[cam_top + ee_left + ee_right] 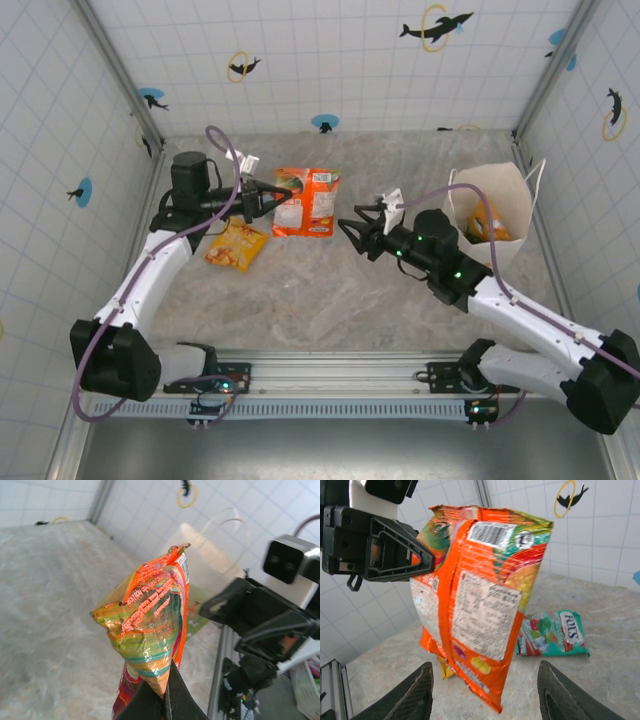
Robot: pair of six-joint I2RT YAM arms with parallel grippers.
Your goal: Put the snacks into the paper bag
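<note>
The left claw [275, 195] is clamped on one edge of an orange snack packet [480, 605], holding it upright. The right claw [352, 232] faces it, jaws spread and empty. A yellow packet [236, 246] and a teal packet [555, 632] lie on the counter [330, 290]. The paper bag [520, 195] stands at the right, a second orange packet [487, 228] inside.

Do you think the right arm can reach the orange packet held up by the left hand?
Probably yes: the right hand, open, faces the orange packet squarely, with nothing between them.
</note>
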